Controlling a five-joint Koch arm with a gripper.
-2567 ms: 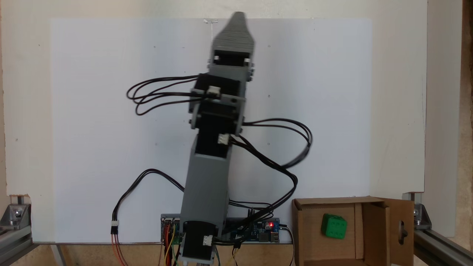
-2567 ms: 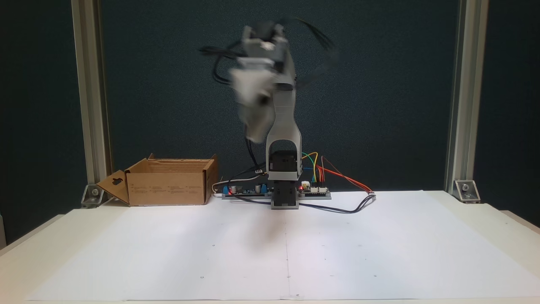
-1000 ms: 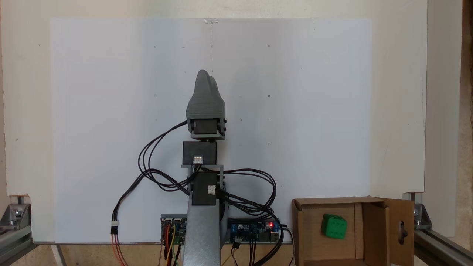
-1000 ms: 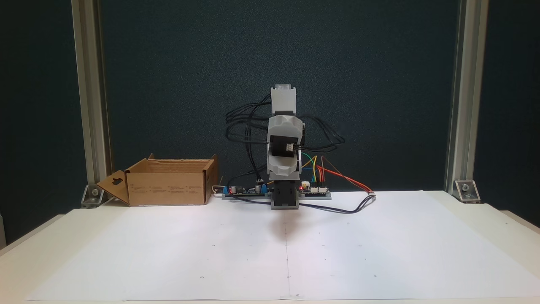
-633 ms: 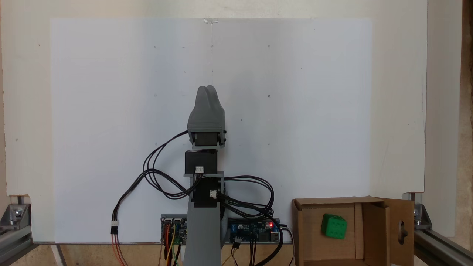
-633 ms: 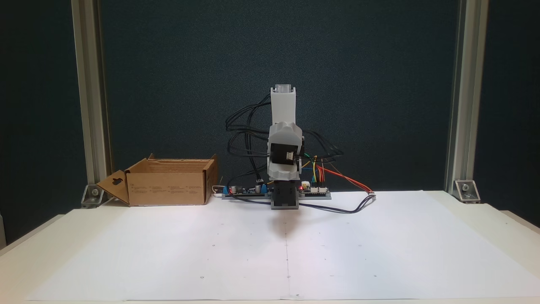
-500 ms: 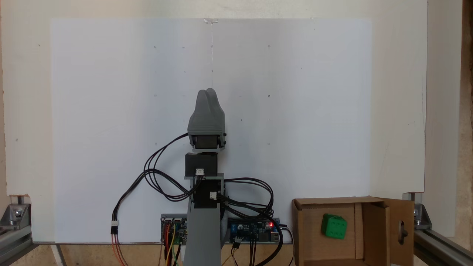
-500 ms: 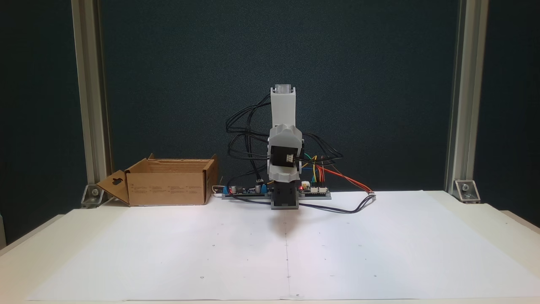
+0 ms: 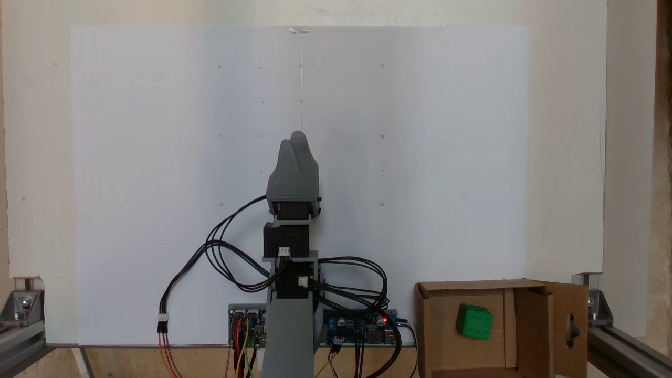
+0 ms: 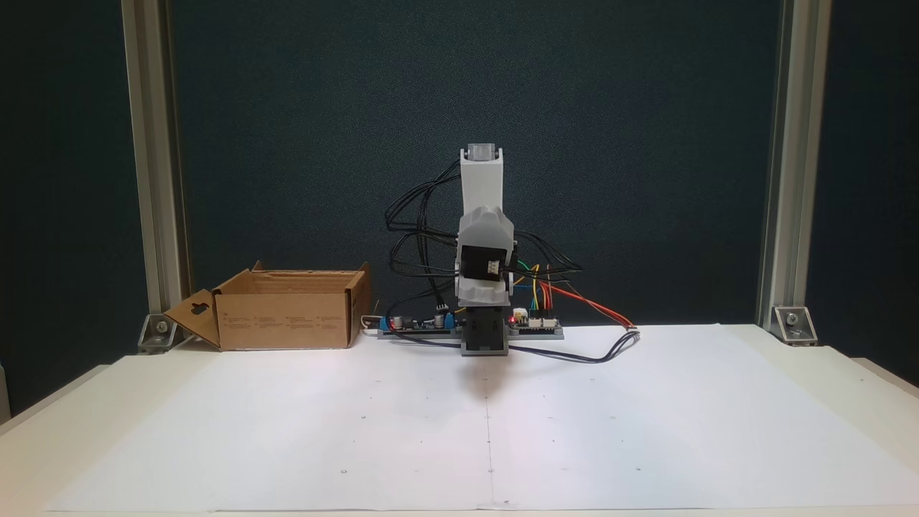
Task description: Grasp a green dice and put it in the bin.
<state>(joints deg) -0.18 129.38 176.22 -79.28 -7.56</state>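
The green dice (image 9: pixel 474 321) lies inside the bin (image 9: pixel 472 286), an open brown cardboard box at the lower right of a fixed view, beside the arm's base. A side flap (image 9: pixel 571 328) with a cut-out hole hangs off the box. The same bin (image 10: pixel 287 317) stands at the back left of the table in a fixed view, its walls hiding the dice. My grey gripper (image 9: pixel 295 138) hangs over the middle of the white sheet, well apart from the box. Its two fingertips are open with nothing between them. The arm (image 10: pixel 484 237) is folded over its base.
A white paper sheet (image 9: pixel 420 157) covers the table. Circuit boards (image 10: pixel 535 324) and loose black and coloured cables (image 9: pixel 226 257) sit around the arm's base at the back edge. Aluminium frame posts (image 10: pixel 782 165) stand at both back corners.
The arm has drawn back from a far, raised reach and folded down over its base, the gripper sliding toward the base. The dice stayed in the bin throughout.
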